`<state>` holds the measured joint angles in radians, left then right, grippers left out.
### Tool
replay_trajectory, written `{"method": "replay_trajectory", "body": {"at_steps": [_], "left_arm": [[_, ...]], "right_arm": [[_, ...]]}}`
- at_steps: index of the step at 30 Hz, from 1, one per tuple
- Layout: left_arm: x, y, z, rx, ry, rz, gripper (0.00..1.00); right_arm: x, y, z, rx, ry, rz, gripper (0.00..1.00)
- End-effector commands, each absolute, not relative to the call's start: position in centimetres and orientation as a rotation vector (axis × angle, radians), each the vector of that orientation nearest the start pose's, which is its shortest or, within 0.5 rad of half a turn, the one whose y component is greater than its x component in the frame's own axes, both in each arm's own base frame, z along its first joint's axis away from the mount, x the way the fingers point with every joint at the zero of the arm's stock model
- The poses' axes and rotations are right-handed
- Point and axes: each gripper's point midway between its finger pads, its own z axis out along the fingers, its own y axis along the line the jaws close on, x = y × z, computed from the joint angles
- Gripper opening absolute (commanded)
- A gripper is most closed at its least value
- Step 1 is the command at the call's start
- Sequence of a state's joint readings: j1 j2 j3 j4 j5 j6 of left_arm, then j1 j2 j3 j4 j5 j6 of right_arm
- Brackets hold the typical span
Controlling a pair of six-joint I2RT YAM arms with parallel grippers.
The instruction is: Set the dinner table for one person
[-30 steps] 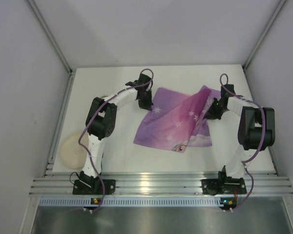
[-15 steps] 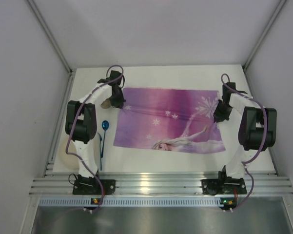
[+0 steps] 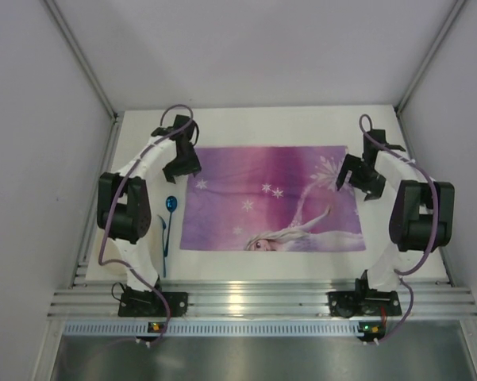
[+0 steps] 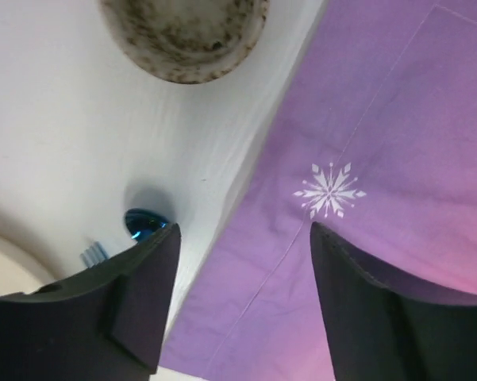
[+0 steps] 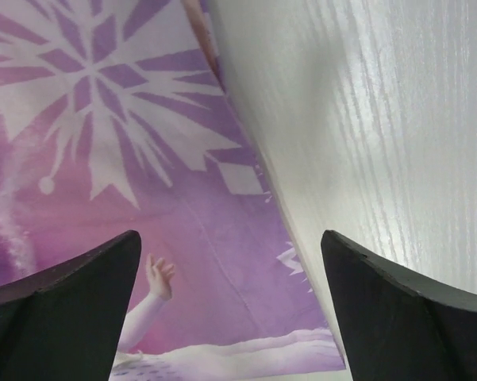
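The dinner table (image 3: pixel 246 127) is a plain white top. A purple snowflake placemat (image 3: pixel 270 198) with a cartoon princess lies spread flat in its middle. My left gripper (image 3: pixel 181 168) hovers open over the mat's far left corner; in the left wrist view its jaws (image 4: pixel 244 230) stand apart above the purple cloth (image 4: pixel 381 119), holding nothing. My right gripper (image 3: pixel 357 181) is open above the mat's far right edge. In the right wrist view its jaws (image 5: pixel 230 234) straddle the cloth's edge (image 5: pixel 143 198) and bare table (image 5: pixel 381 119), empty.
A blue spoon (image 3: pixel 169 206) and a blue fork (image 3: pixel 165 246) lie just left of the mat. In the left wrist view a speckled bowl (image 4: pixel 182 32) stands beyond the mat's corner, and a cream plate rim (image 4: pixel 8 262) shows at lower left. An aluminium rail (image 3: pixel 254 302) runs along the near edge.
The bunched placemat was pulled out wide and laid flat. Both grippers, shut on its corners before, have opened and let go. The left arm swung left, uncovering the spoon.
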<state>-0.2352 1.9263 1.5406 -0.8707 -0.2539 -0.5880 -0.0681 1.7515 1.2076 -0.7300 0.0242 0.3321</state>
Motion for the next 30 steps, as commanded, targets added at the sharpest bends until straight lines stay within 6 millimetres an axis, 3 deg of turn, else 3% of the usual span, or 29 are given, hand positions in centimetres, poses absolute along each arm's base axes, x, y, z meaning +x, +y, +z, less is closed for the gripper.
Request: {"method": "replay_trajectory", "body": {"at_steps": [1, 5, 8, 12, 15, 22, 30], "left_arm": [[40.3, -5.8, 14.8, -0.627, 2.51, 0.165, 0.76], [40.7, -4.3, 18.5, -0.618, 2.412, 0.215, 0.81], [41.6, -2.3, 19.1, -0.629, 2.366, 0.261, 0.79], [42.5, 1.0, 16.5, -0.722, 2.416, 0.306, 0.72], [43.1, 2.3, 14.7, -0.743, 2.443, 0.305, 0.68], [45.4, 3.0, 12.5, -0.744, 2.455, 0.247, 0.63], [46.9, 3.0, 8.3, -0.753, 2.53, 0.244, 0.61]], "right_arm": [[36.7, 0.5, 10.4, 0.46, 2.631, 0.092, 0.97], [35.8, 2.5, 13.8, 0.405, 2.568, 0.13, 0.97], [34.3, 3.7, 14.9, 0.371, 2.553, 0.15, 0.97], [32.4, 5.2, 15.2, 0.366, 2.56, 0.232, 0.97], [31.3, 5.6, 14.7, 0.369, 2.571, 0.247, 0.97], [30.6, 5.1, 14.3, 0.366, 2.583, 0.209, 0.97], [30.9, 4.9, 13.8, 0.373, 2.602, 0.183, 0.96]]}}
